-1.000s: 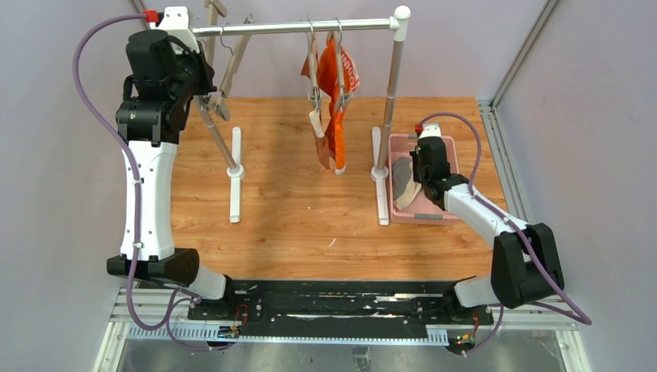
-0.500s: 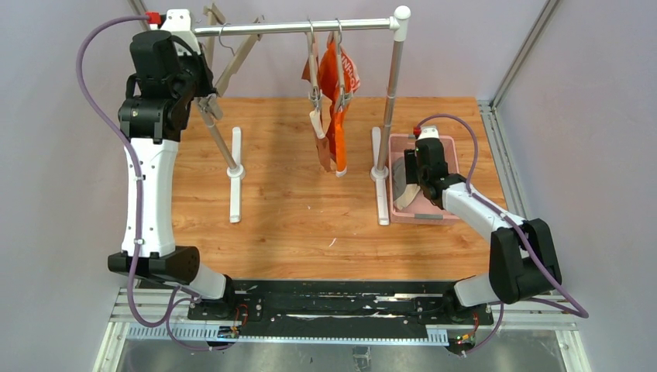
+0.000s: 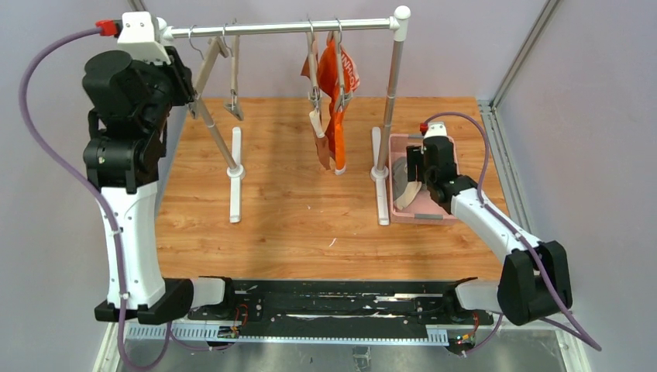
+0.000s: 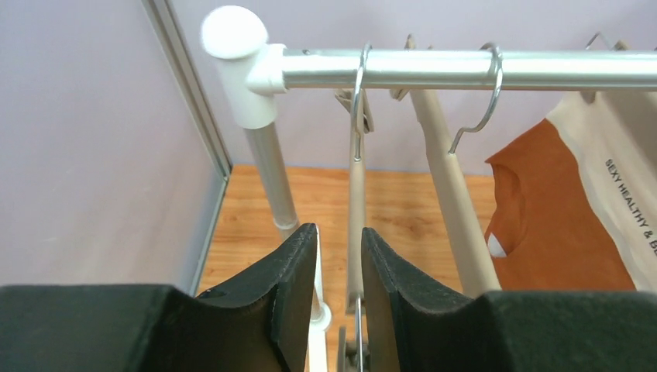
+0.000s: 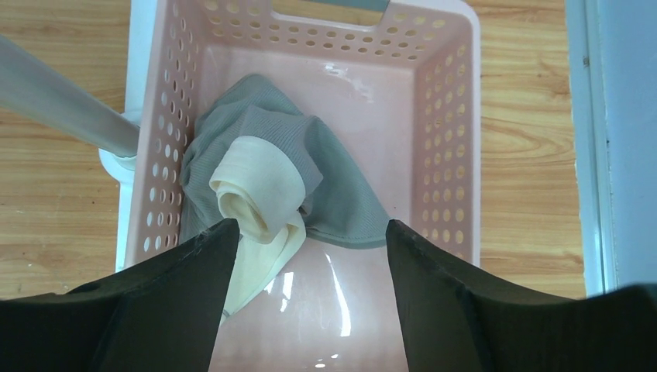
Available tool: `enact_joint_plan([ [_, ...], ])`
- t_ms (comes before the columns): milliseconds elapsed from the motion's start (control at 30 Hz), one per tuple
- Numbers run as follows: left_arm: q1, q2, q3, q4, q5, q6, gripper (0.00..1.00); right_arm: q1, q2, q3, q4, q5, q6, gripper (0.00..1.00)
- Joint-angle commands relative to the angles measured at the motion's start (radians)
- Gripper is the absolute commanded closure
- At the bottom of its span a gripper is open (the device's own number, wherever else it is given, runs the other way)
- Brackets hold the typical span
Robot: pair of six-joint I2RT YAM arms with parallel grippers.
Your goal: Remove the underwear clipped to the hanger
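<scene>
The orange-brown wood-grain tabletop point(image 3: 294, 217) carries two long white rack feet point(image 3: 235, 174), lying parallel and well apart, and a pale pink perforated plastic basket point(image 3: 422, 219) just beside the right-hand foot point(image 3: 380, 190).

Only one inscription can be read. In the left wrist view, black capitals are printed down a cream band point(image 4: 612, 155) hanging below the right end of the rail point(image 4: 465, 68), against the rust-brown brief point(image 4: 542, 225). "SEXY HEALTHY & BE" is made out before the line is cut off by the picture's edge. In the top view, white print is seen on the orange brief point(image 3: 341, 85) hung below the same rail, but its letters are too small to be read.
</scene>
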Motion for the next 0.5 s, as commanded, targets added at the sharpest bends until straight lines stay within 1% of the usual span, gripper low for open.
enact_joint_plan([
  [0, 0.011, -0.07, -0.001, 0.038, -0.026, 0.019, 0.63, -0.016, -0.075, 0.04, -0.049, -0.005, -0.023, 0.28],
  [67, 0.011, -0.092, 0.001, 0.032, -0.01, 0.015, 0.63, -0.015, -0.113, 0.04, -0.06, -0.007, -0.028, 0.28],
  [133, 0.011, -0.108, 0.004, 0.027, 0.043, 0.006, 0.64, -0.012, -0.154, 0.039, -0.07, -0.01, -0.033, 0.29],
  [200, 0.011, -0.112, 0.009, 0.023, 0.121, -0.012, 0.66, -0.007, -0.191, 0.039, -0.081, -0.01, -0.038, 0.29],
  [233, 0.01, -0.108, 0.014, 0.02, 0.187, -0.024, 0.69, -0.006, -0.21, 0.04, -0.091, -0.011, -0.039, 0.29],
  [300, -0.004, -0.093, 0.018, 0.02, 0.275, -0.053, 0.7, 0.002, -0.237, 0.046, -0.111, -0.01, -0.037, 0.3],
  [333, -0.032, -0.084, 0.021, 0.02, 0.287, -0.059, 0.7, 0.007, -0.251, 0.049, -0.122, -0.01, -0.035, 0.3],
  [367, -0.087, -0.077, 0.023, 0.02, 0.263, -0.048, 0.7, 0.013, -0.261, 0.053, -0.133, -0.009, -0.033, 0.3],
  [467, -0.294, -0.034, 0.052, 0.02, 0.13, -0.003, 0.68, 0.034, -0.295, 0.064, -0.166, 0.0, -0.027, 0.31],
])
